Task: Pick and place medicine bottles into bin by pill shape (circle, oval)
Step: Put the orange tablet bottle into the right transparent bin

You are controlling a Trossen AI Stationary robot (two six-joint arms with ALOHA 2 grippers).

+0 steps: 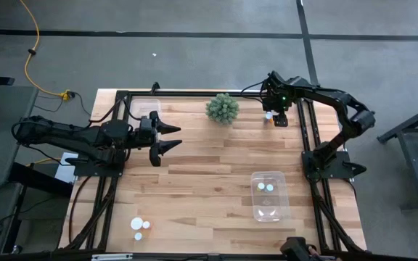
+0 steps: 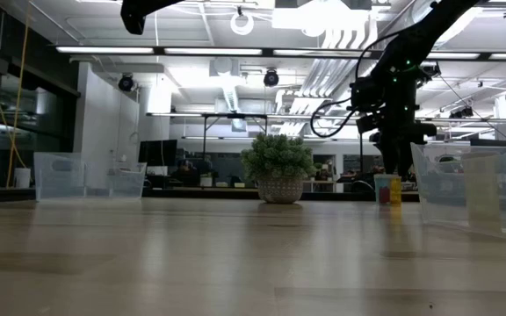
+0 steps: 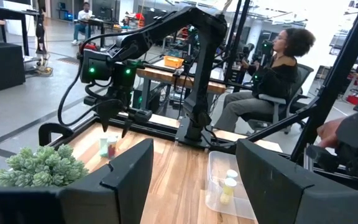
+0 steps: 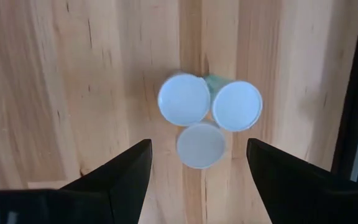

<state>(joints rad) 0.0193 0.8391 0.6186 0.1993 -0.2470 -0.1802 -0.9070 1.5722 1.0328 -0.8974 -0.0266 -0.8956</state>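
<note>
Left gripper (image 1: 171, 138): centre-left of the high view, fingers spread, holding nothing. Right gripper (image 1: 276, 116): upper right, fingers parted and empty, directly above three medicine bottles (image 4: 208, 119) clustered together, caps touching. Clear bin (image 1: 270, 195): lower right, containing two bottles.

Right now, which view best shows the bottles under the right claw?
The right wrist view: three white caps touching, the open right claw above. The high view shows a speck, the low view one side, the left wrist view two bottles.

Pill shapes unreadable: medicine bottles (image 1: 270, 114) show only caps and coloured sides.
</note>
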